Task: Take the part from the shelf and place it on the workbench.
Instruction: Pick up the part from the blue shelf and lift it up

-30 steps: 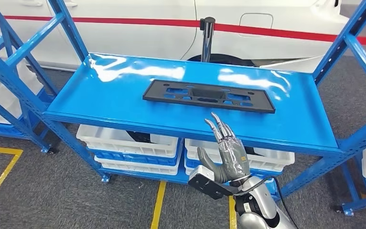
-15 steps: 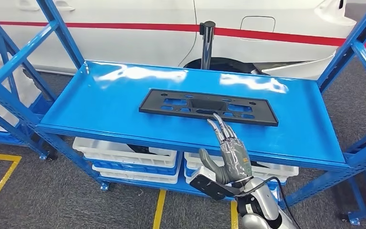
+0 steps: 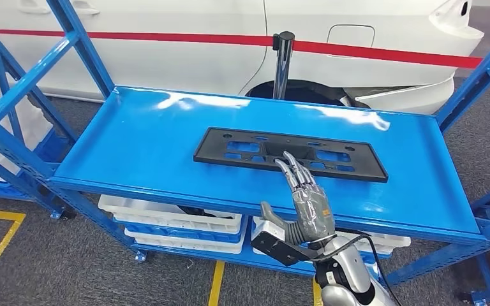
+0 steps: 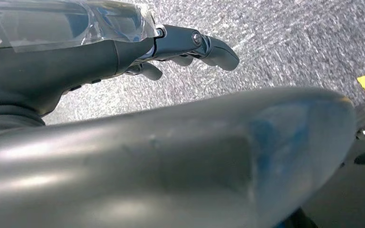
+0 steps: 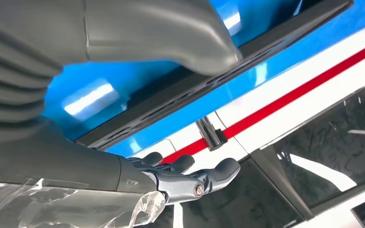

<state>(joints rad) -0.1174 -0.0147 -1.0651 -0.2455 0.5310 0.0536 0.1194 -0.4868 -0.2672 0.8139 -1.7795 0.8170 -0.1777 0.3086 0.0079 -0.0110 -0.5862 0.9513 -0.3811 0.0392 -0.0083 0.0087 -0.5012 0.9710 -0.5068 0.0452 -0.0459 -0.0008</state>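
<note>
Lying flat on the blue shelf (image 3: 140, 146), the black part (image 3: 290, 153) sits near its middle; the right hand (image 3: 307, 207) reaches over the shelf's front edge, fingers (image 3: 291, 171) straight and spread above the part's near rim, holding nothing; the left hand (image 4: 123, 52) hangs over grey floor (image 4: 285, 42), fingers slightly curled, empty.

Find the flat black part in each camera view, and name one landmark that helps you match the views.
Head view: the black part lies flat in the middle of the blue shelf, under the right hand's fingertips.
Left wrist view: not in it.
Right wrist view: the part's long edge crosses the picture beyond the thumb.
Shared landmark: the red barrier belt in front of the white car.
</note>
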